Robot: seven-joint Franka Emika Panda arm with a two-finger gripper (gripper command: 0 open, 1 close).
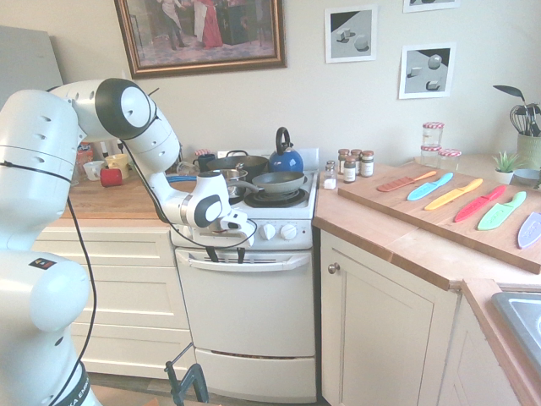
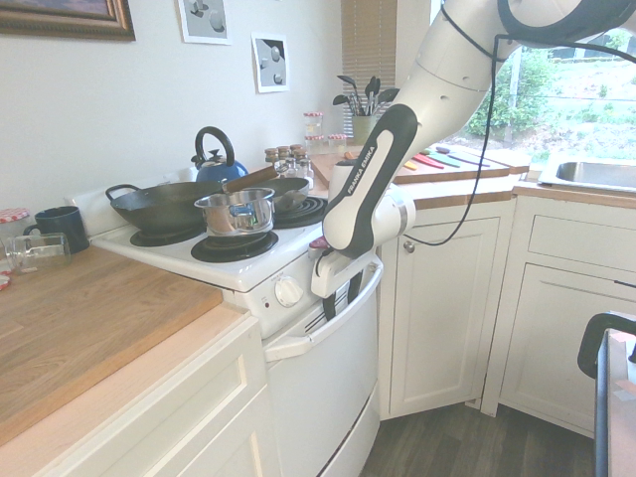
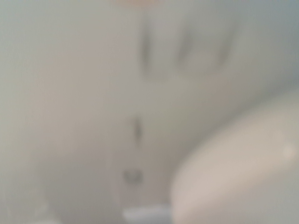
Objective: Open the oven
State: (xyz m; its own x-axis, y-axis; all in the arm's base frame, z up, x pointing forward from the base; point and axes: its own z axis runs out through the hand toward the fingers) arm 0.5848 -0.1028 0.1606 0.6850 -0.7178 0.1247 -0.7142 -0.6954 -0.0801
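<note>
The oven is the white cooker against the wall, between the wooden bench on one side and the corner bench on the other. Its door looks shut. The long handle runs across the top of the door, so that is the part to pull.

The gripper points down at the handle. Its two fingers are wide apart, with a gap between them, and I see nothing held. They seem to be side by side along the bar, maybe so they can hook behind it and pull the door out and down. I cannot tell if they touch it. If they are not tucked behind the bar, they could slip off.

The silver pot and the dark wok sit on top of the stove, which is a good place for cooking things. They are out of the way of the door, but a hard tug might shake them.

The arm has "FRANKA EMIKA" written on it. I cannot read any name on the oven. The wrist view is too blurry to read.
</note>
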